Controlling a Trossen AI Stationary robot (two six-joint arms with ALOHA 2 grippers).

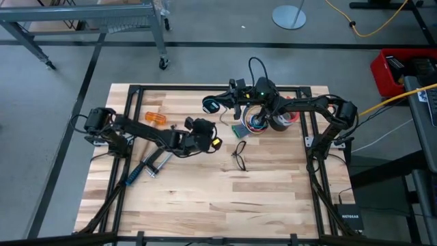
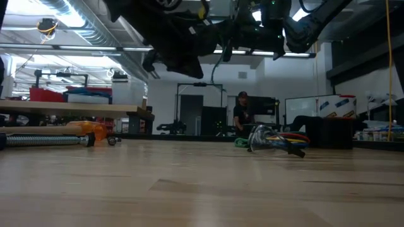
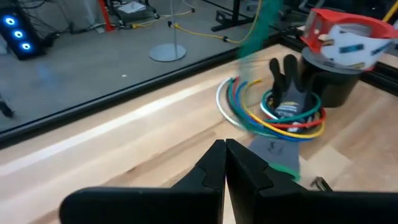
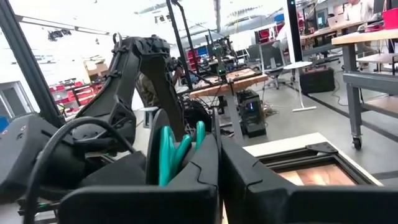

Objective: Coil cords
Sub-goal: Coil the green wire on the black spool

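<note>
On the wooden table (image 1: 205, 191), the left gripper (image 3: 225, 163) hangs mid-table, fingers pressed together and empty. The right gripper (image 4: 219, 163), near the far edge, is likewise closed. The low view shows the cord (image 1: 240, 156), hanging from the right gripper above the table.

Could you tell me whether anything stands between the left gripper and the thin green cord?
Nothing visible does: the cord hangs from the right gripper, raised off the wooden table.
</note>
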